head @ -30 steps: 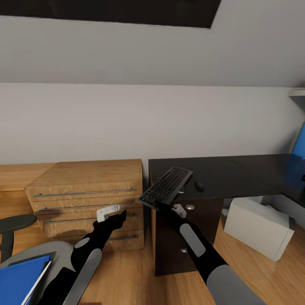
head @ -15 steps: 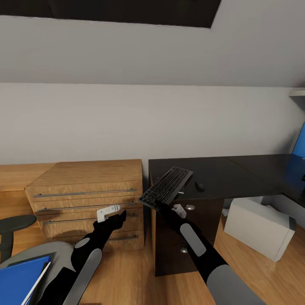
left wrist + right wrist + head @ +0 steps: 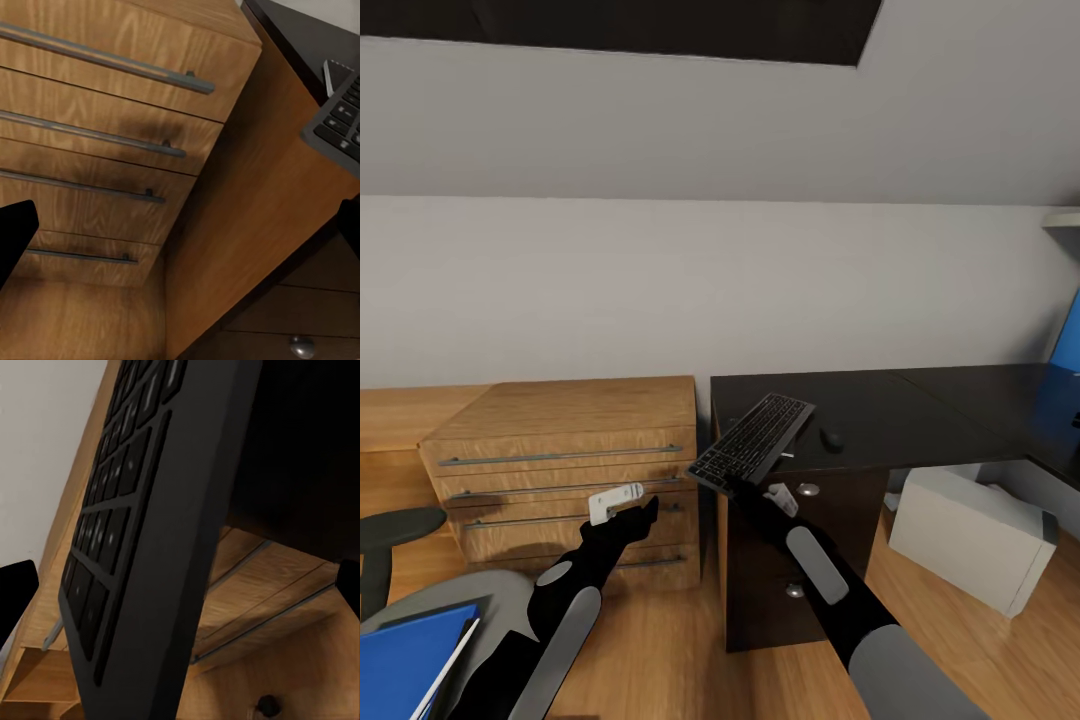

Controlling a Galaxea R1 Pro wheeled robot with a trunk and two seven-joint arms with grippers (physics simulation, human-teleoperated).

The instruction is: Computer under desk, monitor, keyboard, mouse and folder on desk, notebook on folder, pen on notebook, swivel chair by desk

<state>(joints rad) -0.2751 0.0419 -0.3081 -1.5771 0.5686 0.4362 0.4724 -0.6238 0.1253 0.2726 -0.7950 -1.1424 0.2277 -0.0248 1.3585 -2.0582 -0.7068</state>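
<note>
- Keyboard [image 3: 752, 441]: one, dark-keyed, tilted, its far end over the near left corner of the desk [image 3: 920, 410], its near end past the desk's edge, between the right gripper's open fingers, not held.
- Right gripper, seen from its wrist: the keyboard's edge [image 3: 150, 577] lies between two wide-open black fingertips [image 3: 15, 592], with space on both sides.
- Left gripper [image 3: 650, 505]: fingers spread wide with nothing between them, hanging in front of the drawer chest [image 3: 565, 450].
- Drawer chest: one, light wood, four bar handles counted in the left wrist view [image 3: 97, 135].
- Mouse [image 3: 831, 437]: one, black, on the desk just beside the keyboard's far end.
- Computer [image 3: 972, 535]: one pale tower on the floor under the desk.
- Folder [image 3: 405, 665]: one, blue, on the swivel chair [image 3: 500, 600] seat.
- Cabinet [image 3: 800, 560]: one, black, under the desk; two round knobs visible.
</note>
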